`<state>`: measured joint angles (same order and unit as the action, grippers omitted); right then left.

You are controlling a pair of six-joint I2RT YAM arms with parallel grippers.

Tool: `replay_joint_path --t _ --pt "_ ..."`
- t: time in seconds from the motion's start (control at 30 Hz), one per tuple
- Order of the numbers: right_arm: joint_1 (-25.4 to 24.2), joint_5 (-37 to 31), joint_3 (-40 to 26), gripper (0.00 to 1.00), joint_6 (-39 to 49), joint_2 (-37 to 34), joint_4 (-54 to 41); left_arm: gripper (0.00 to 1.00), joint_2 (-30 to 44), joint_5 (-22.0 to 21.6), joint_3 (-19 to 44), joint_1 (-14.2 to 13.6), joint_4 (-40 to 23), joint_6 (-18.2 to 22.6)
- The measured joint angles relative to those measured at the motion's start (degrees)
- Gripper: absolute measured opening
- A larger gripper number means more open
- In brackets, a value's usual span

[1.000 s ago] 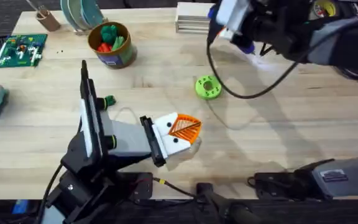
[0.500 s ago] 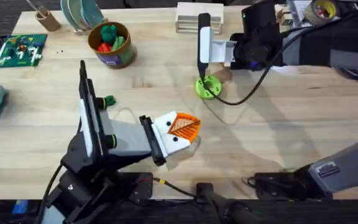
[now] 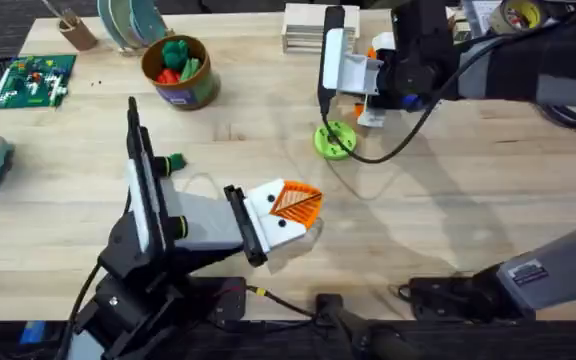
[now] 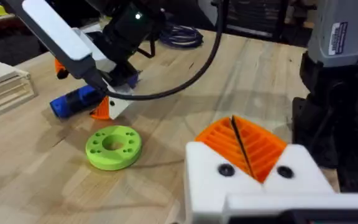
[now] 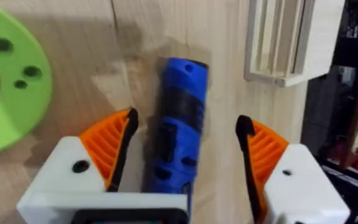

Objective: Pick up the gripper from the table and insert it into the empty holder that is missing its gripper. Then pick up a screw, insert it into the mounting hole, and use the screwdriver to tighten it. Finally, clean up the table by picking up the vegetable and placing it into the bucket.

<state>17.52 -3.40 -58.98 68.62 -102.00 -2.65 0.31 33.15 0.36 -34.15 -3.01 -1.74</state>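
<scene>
The blue-handled screwdriver [image 5: 182,87] lies on the table [image 3: 448,190] at the back, near a wooden block stack. My right gripper [image 5: 185,124] is open, one orange pad on each side of the handle, not touching it. In the left wrist view that right gripper [image 4: 82,93] stands low over the screwdriver [image 4: 72,102]. My left gripper [image 3: 293,205] rests mid-table, shut, its orange ribbed fingers [image 4: 260,140] pressed together in white holders [image 4: 284,183] with dark screw heads. The dark green vegetable [image 3: 173,162] lies left of centre. The bucket [image 3: 178,72] stands at the back left.
A bright green holed disc [image 3: 334,139] lies just in front of the right gripper. The wooden block stack [image 3: 308,27] sits behind it. A green circuit board [image 3: 33,80] lies at the far left. The bucket holds red and green toys. Black cables trail across the middle.
The right arm swung down from high at the back and settled low over the screwdriver, fingers apart around its handle. The left arm has not moved.
</scene>
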Motion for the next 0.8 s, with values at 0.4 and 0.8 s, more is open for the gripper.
replay_joint_path --t 0.4,0.8 --pt "0.61 0.73 0.04 0.992 -8.17 4.87 -5.63 0.004 -0.01 -0.01 0.00 0.00 0.00 0.00" --pt "1.57 0.95 0.04 0.991 -29.37 24.22 -16.94 0.455 -0.01 -0.01 0.00 0.00 0.02 0.07"
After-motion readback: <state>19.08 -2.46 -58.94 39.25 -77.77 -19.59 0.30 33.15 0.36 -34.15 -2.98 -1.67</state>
